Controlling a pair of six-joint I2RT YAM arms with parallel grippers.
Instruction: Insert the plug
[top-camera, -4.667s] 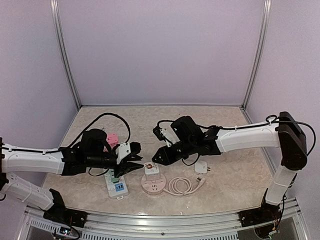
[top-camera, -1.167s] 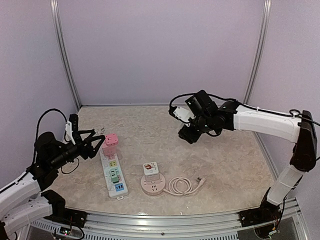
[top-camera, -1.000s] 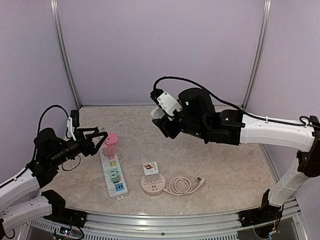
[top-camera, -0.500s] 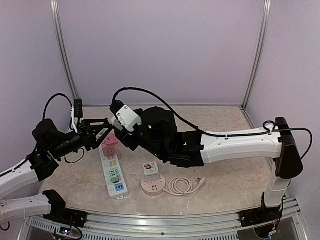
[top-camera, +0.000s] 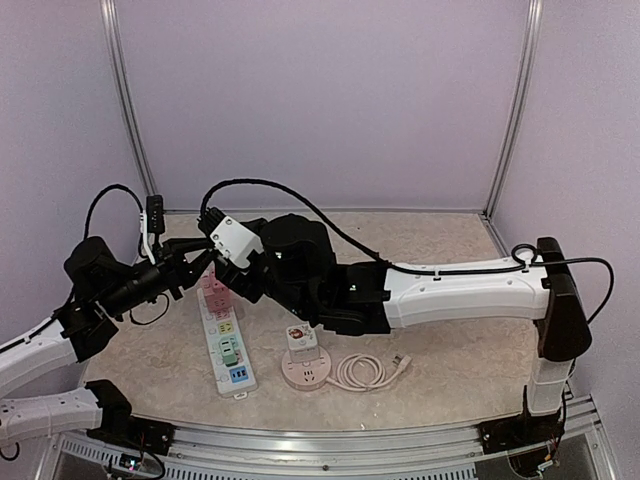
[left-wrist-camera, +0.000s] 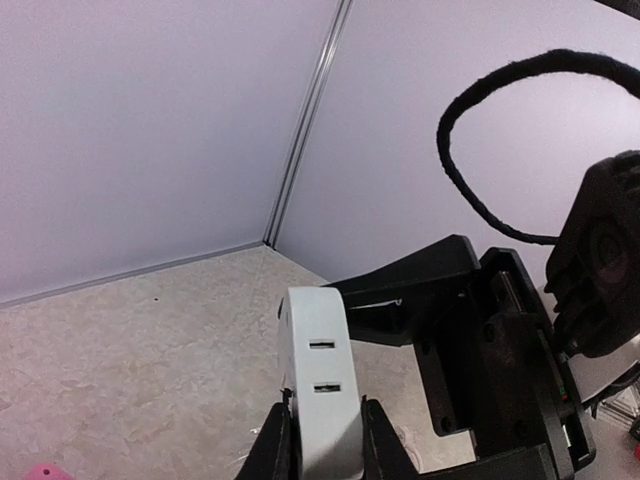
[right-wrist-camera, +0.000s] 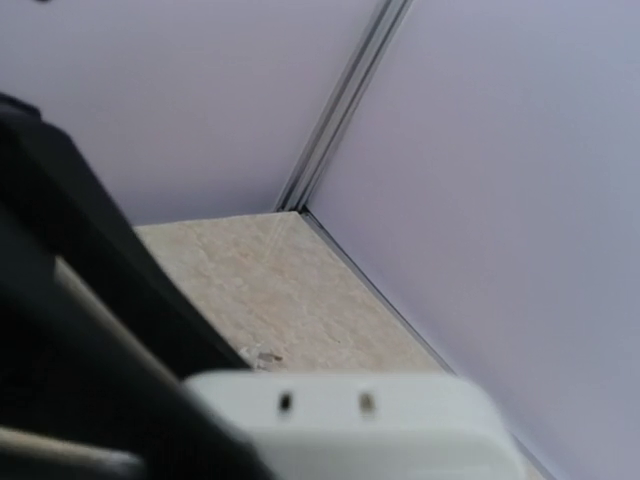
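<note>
a white plug (left-wrist-camera: 318, 365) sat pinched upright in the left gripper (left-wrist-camera: 322, 432), airborne at left centre of the overhead view over the upper end of the power strip (top-camera: 228, 345), whose length ran down-frame, while the right gripper (left-wrist-camera: 375, 305) crowded close beside it, grip untellable.

The top external camera looked down from above and behind the arm bases (top-camera: 125, 425), far enough back to hold the whole table (top-camera: 450, 350) and both rear corner posts (top-camera: 515, 110). Each wrist camera looked low across that table toward a corner post. The left sat close behind its fingers (left-wrist-camera: 278, 442), which gripped a white block (left-wrist-camera: 322, 400); the right was nearer still and blurred.
</note>
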